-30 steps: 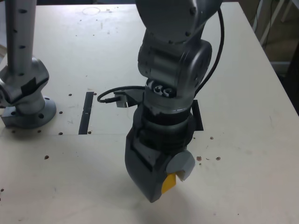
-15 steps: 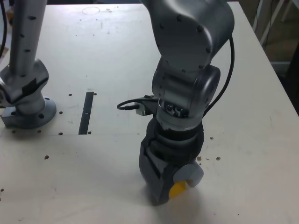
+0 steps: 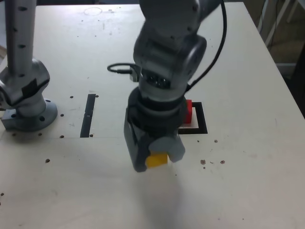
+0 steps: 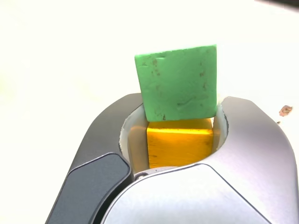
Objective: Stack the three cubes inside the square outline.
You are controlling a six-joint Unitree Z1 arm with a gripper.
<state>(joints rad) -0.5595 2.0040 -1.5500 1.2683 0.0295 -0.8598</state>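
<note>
Gripper [image 3: 159, 155] clamps the yellow cube [image 3: 157, 159] just below the frame's centre in the exterior view.
Its jaws close on the cube's sides; the wrist view shows a green cube [image 4: 180, 83] just beyond it. The red cube [image 3: 188, 111] sits inside the square outline [image 3: 201, 125], right of centre, partly hidden behind the arm, on the white table [image 3: 248, 181].

Your arm: grey metal, rounded casings

You see a silver-grey arm [image 3: 167, 47] of bulging, smooth joint housings, with a black cable [image 3: 217, 52] looping down its side and another plugged in near the wrist. The gripper [image 3: 155, 152] has a dark charcoal body and a lighter grey rounded finger. The base post [image 3: 21, 52] carries small dark screw holes and sits on a round flange.
</note>
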